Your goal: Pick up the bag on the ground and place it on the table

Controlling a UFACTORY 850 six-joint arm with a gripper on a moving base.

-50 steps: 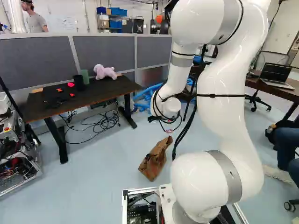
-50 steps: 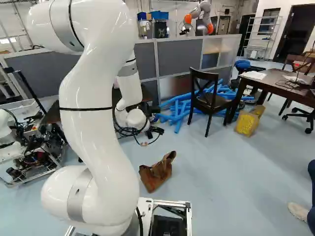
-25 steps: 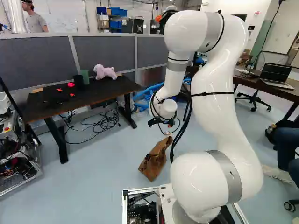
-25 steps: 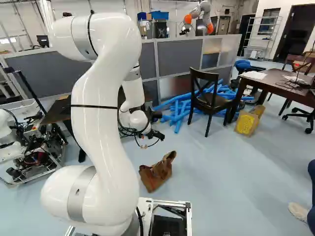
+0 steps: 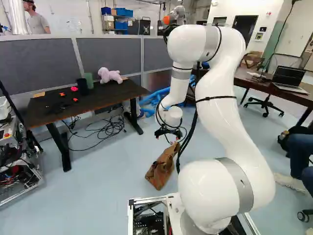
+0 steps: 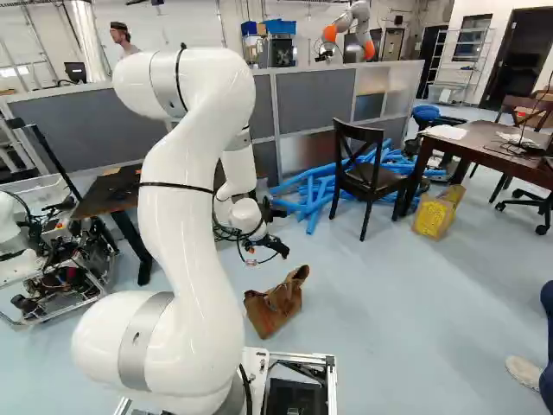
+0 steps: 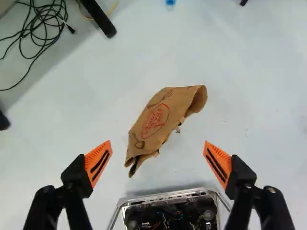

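Down and over closer to the bag [image 6: 275,307] went the arm [image 5: 220,98], and the gripper [image 5: 168,135] went with it. The bag stayed where it was. At the bottom of the right base view sat the metal frame [image 6: 302,355]. Past it, the brown bag lay on the floor [image 6: 389,320], below the middle of both base views. The gripper hung over the floor near the bag, not touching it. Its fingers were wide apart, with orange pads [image 7: 98,164], and held nothing. In the wrist view the bag lay ahead of them.

Farther off, at the left of the left base view, stood the black table [image 5: 110,100] with a pink toy [image 5: 110,75] and a green cup [image 5: 88,80]. Right of the middle in the right base view were a chair [image 6: 359,177] and blue tubes [image 6: 314,201]. Behind them stood a gray wall [image 6: 315,99], and past its top was another robot [image 6: 358,12].
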